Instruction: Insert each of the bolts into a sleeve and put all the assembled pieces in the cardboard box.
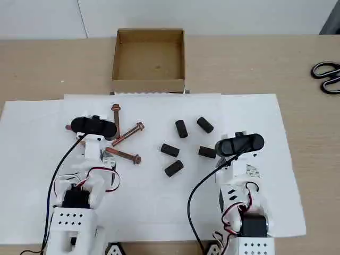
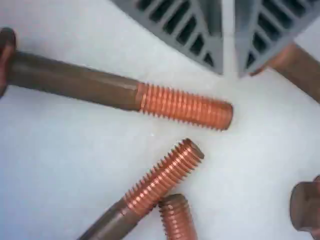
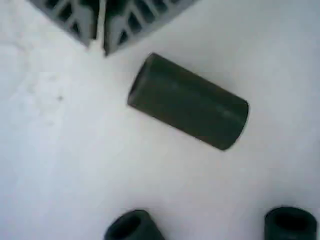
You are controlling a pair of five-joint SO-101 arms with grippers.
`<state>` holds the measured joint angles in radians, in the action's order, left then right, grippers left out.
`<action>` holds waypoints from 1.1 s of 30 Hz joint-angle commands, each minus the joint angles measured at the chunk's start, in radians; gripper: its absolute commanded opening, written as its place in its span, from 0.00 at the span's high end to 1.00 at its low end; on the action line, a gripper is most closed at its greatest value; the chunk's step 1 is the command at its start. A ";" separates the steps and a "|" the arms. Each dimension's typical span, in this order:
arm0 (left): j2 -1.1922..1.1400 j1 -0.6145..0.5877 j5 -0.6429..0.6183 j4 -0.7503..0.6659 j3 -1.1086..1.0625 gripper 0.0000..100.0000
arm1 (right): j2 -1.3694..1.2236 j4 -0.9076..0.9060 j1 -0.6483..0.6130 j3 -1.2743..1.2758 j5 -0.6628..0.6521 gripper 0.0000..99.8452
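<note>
Across the table (image 1: 53, 64), white paper (image 1: 159, 212); just past its far edge, the box (image 1: 149, 85), open-topped and with nothing in it.

On the paper's left part, the bolts (image 1: 127, 134), loosely crossed in a small heap. Well apart to the right, five sleeves (image 1: 170, 150), scattered singly.

Over the heap, the left gripper (image 2: 229, 70), nearly closed to a thin slit and gripping nothing, tips just beside the threaded end of one bolt (image 2: 125, 95). Over the nearest sleeve (image 3: 187, 102), the right gripper (image 3: 102, 47), likewise closed to a slit and bare, tips close to one end of it.

Probably steel, so stiff and heavy for their bulk; round, so likely to roll. Smooth on the shank and apt to slip there. Best pinched across the shank near the head, leaving the thread free to enter.

Short, rigid, seemingly light, also prone to roll. Best taken across the curved side at mid-length, keeping both bore ends open.
</note>
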<state>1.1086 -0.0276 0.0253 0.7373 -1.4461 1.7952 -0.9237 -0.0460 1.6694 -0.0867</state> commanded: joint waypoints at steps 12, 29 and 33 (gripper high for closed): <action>0.009 0.002 0.003 -0.018 0.005 0.99 | 0.019 -0.007 0.001 0.015 -0.011 1.00; 0.009 0.002 0.003 -0.014 0.005 0.99 | 0.019 -0.002 -0.082 0.015 -0.014 1.00; 0.009 0.002 -0.002 -0.014 0.005 0.99 | 0.019 -0.002 -0.084 0.015 -0.014 1.00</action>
<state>1.1086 -0.0276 0.0253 0.7373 -1.4461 1.7952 -0.9237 -0.1243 1.6694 -0.0898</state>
